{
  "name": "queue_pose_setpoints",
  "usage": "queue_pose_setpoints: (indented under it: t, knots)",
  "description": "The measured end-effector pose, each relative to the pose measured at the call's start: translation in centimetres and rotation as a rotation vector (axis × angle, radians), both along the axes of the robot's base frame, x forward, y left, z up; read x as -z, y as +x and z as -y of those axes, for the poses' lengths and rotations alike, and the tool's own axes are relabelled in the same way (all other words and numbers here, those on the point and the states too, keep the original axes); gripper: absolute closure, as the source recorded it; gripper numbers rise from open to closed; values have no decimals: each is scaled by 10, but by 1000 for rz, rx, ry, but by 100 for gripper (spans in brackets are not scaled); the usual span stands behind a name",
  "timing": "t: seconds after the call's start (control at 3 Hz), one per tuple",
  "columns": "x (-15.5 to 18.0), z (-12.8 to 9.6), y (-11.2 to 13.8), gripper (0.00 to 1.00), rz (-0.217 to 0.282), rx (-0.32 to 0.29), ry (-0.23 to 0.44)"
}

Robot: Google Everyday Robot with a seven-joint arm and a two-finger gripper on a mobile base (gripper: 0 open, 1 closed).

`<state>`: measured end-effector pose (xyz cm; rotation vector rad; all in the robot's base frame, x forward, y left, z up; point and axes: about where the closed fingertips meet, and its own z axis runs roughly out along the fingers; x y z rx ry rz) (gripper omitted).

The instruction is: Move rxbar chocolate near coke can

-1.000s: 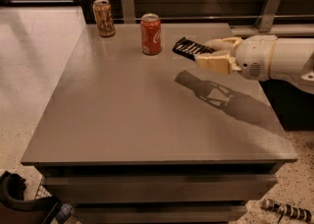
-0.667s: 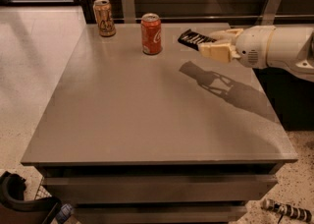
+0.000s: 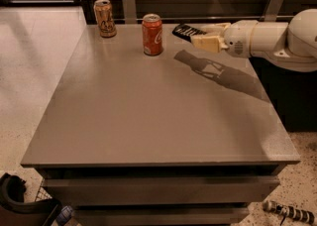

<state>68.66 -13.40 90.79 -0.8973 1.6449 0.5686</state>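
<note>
You see rxbar chocolate (image 3: 184,31) black | coke can (image 3: 152,34) red, white script | other can (image 3: 104,18) tan-gold | gripper (image 3: 199,35) cream, over grey table's (image 3: 148,116) far right

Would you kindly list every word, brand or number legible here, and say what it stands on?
No text can be read outright.
coke can: white script, too blurred to read.
tan can: dark lettering, too blurred.
rxbar chocolate: white lettering, too small; the claw, right of the coke can above the table, is shut on it.

White script logo on coke can (image 3: 152,35); rxbar chocolate (image 3: 184,31) lettering unreadable; pincer (image 3: 197,37) clamped on it near the can
</note>
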Motion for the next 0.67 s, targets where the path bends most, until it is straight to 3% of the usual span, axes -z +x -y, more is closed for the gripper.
queue_pose_setpoints:
  t: [0.67]
  knots:
    - [47, 0, 12, 100, 2, -43, 21]
